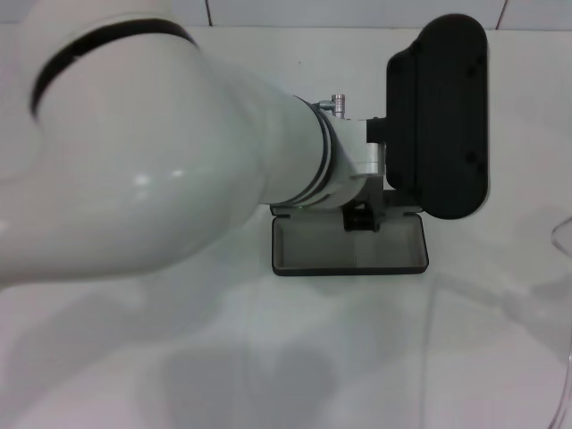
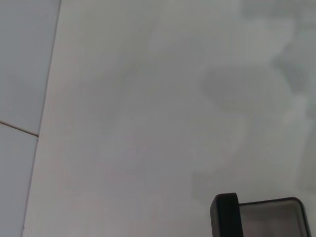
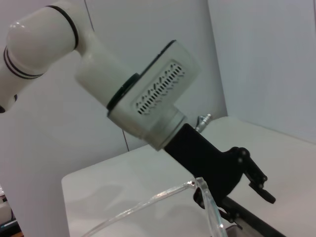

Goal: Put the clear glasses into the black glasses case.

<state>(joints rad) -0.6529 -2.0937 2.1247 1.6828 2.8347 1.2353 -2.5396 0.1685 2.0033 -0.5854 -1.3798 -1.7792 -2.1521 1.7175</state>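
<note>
holding the clear glasses [image 3: 197, 197] off to the robot's right, the right gripper, jaws unseen, should carry them level over the open black glasses case [image 1: 350, 246], where the left gripper [image 3: 247, 175], jaws spread, hovers.

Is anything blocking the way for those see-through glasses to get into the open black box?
Yes. The left gripper hangs right over the black glasses case, whose lid stands open. The clear glasses show close to the right wrist camera, off to the robot's right, so the left arm sits between them and the case.
</note>
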